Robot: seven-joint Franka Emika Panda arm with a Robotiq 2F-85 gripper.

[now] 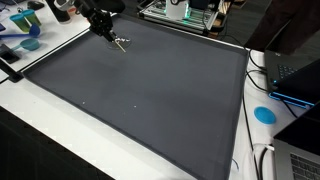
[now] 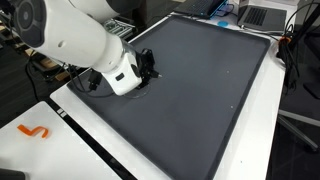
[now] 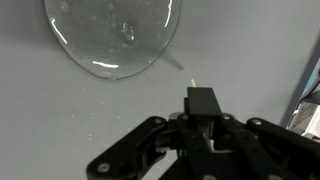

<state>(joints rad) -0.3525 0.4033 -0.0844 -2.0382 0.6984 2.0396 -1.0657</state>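
My gripper (image 3: 203, 100) is shut, its black fingers pressed together low over a dark grey mat (image 1: 150, 90). A thin pale-tipped stick (image 3: 192, 79) pokes out from between the fingertips; how much of it lies inside is hidden. Just ahead of it on the mat lies a clear, round glass-like dish (image 3: 112, 38), which shows as a small glinting spot (image 1: 120, 42) in an exterior view. In both exterior views the gripper (image 1: 106, 30) (image 2: 146, 66) is near the mat's corner, close to the arm's base.
The mat covers most of a white table (image 1: 60, 150). Laptops (image 1: 300, 75) and cables sit along one side, with a blue disc (image 1: 264, 114) there too. Blue items (image 1: 25, 35) crowd the corner by the arm. An orange squiggle (image 2: 35, 131) lies on a separate white surface beside the table.
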